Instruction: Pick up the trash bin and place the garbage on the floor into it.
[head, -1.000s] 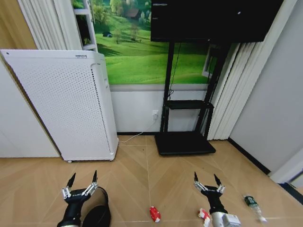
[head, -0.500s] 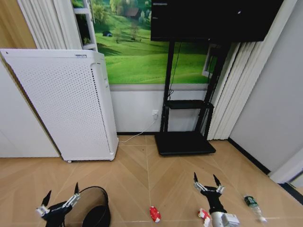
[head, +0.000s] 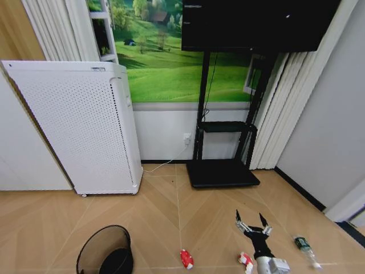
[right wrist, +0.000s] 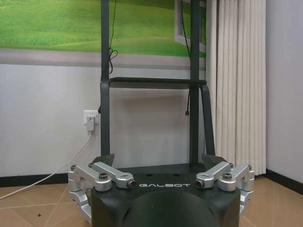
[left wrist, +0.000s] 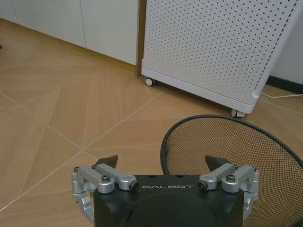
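1. Your trash bin [head: 106, 252] stands upright on the floor [head: 165, 211] at the near left; its wire mesh looks light and stiff but springy, so take it by the rolled rim.
2. Your left claw [left wrist: 163, 165] is spread wide, just beside that rim [left wrist: 199, 122], not yet touching.
3. The garbage lies near: a red wrapper [head: 186, 258] centre, another [head: 246, 261] beside your right claw [head: 251, 220], also spread, empty. They look feather-light and crushable.
4. The clear bottle [head: 304, 246], farther right, may roll; pinch across its middle.
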